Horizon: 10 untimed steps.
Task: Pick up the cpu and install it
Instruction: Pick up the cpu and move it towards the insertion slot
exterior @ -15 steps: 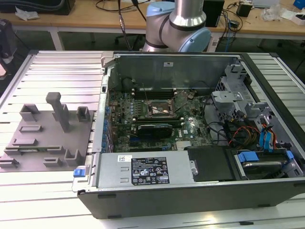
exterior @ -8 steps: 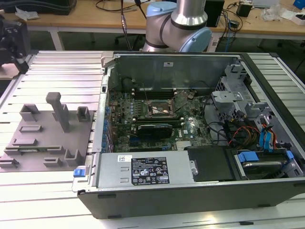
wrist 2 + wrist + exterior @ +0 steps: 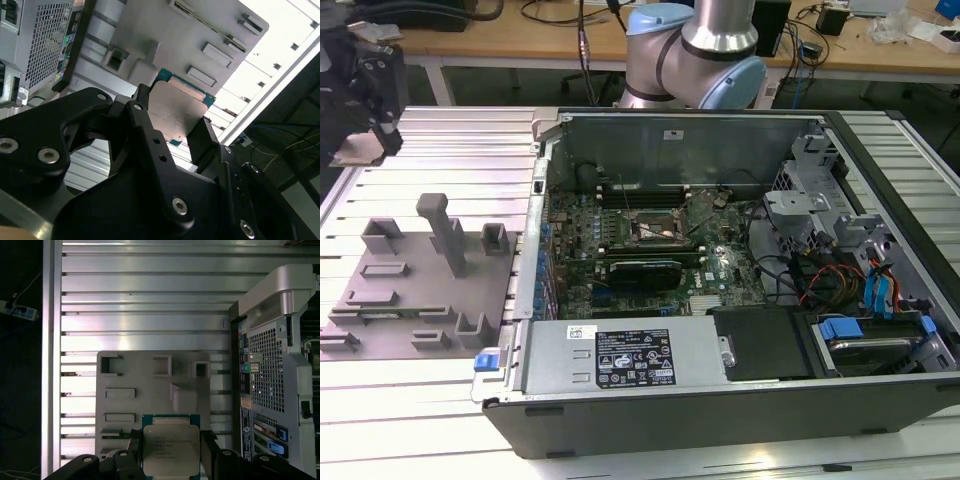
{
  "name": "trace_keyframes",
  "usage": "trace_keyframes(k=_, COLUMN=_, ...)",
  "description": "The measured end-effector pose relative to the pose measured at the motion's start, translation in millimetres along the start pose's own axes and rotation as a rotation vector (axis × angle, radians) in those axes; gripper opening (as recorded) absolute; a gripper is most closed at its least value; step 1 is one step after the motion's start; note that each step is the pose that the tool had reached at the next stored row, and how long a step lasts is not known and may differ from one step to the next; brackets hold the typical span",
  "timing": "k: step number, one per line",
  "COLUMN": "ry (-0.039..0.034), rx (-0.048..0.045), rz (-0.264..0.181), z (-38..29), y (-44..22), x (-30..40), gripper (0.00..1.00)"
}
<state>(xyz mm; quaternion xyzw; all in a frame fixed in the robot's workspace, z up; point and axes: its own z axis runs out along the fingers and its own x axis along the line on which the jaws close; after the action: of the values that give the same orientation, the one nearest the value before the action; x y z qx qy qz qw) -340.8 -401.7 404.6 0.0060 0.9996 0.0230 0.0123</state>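
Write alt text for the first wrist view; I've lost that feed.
The black gripper holds the cpu, its silvery top facing the camera. Beyond it a grey fixture plate with raised blocks lies on the slotted aluminium table, and beside the plate stands the computer case, showing its perforated rear panel.

Arm (image 3: 718, 25): brushed silver-grey tube sections, fat rounded joint housings, pale blue caps (image 3: 745, 78) on the joints. Claw (image 3: 175, 116) in the second wrist view: matte black all over, angular linkage plates stacked on a flat slab body. Fingers (image 3: 150, 135) are narrow black bars with small holes along one edge. Silver socket-head screws (image 3: 179, 205) sit on the plates, a pair on one side plate and single ones elsewhere. First wrist view shows the same black links with round silver screw heads at the pivots.
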Motion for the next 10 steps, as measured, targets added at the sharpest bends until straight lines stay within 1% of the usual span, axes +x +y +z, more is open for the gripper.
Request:
trace_keyframes(k=2, ry=0.0, rx=0.0, rz=0.0, z=0.1, y=0.1, x=-4.6, gripper=0.55)
trace_keyframes(k=5, ry=0.0, rx=0.0, rz=0.0, z=0.4, y=0.2, x=-17.0, gripper=0.55)
trace_keyframes(k=7, ry=0.0, rx=0.0, rz=0.0, z=0.6, y=0.3, x=-22.3, gripper=0.55)
trace_keyframes(k=8, ry=-0.0001, rx=-0.0001, rz=0.0, z=0.7, y=0.3, x=-28.1, gripper=0.55)
trace_keyframes(k=10, ry=-0.0001, rx=0.0, rz=0.0, z=0.9, y=0.4, x=-34.8, gripper=0.55)
